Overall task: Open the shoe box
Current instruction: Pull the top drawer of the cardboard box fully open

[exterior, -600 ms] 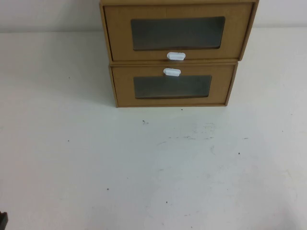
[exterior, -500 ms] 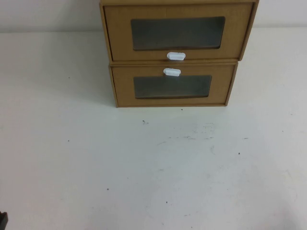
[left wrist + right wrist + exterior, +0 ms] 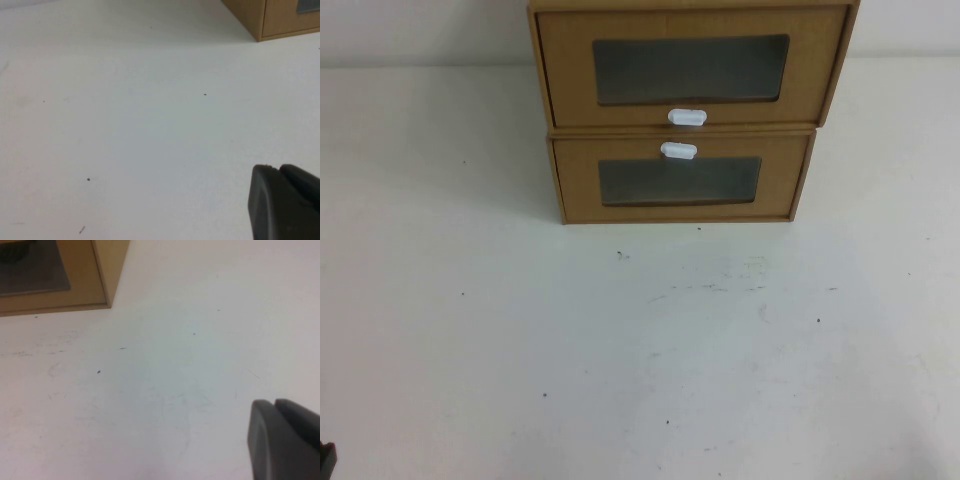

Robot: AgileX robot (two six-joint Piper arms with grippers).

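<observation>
Compared with the earlier high views, nothing has moved: boxes, tabs and marks on the bench (image 3: 620,350) hold the same positions.

Two brown shoe boxes stand stacked at the far edge of the bench, near its middle. The upper box (image 3: 810,65) rests on the lower box (image 3: 780,180). Both drawer fronts are flush and closed. Each front has a dark window and a white tab: upper tab (image 3: 687,117), lower tab (image 3: 678,151), one just above the other.

The left gripper (image 3: 280,172) hovers over bare bench, well apart from the boxes on the left side. Its fingers lie together and hold nothing. The right gripper (image 3: 276,407) hovers likewise on the right side, fingers fully closed and empty.
</observation>
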